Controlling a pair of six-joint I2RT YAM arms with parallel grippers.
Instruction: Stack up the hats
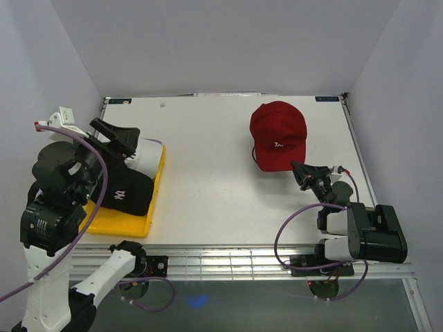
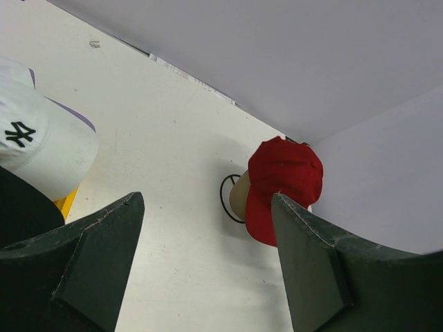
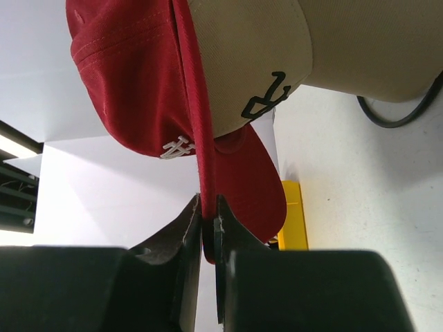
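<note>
Pinching red cap (image 1: 278,135) brim: right gripper (image 3: 208,211); left gripper (image 2: 208,200) wide, empty; white table (image 1: 208,173), white walls (image 1: 228,41).

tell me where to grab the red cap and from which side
Pinch the red cap by its brim edge from the near side, where the right pincer is shut on it. The brim is thin and juts toward that arm; the crown is round and wide.
</note>
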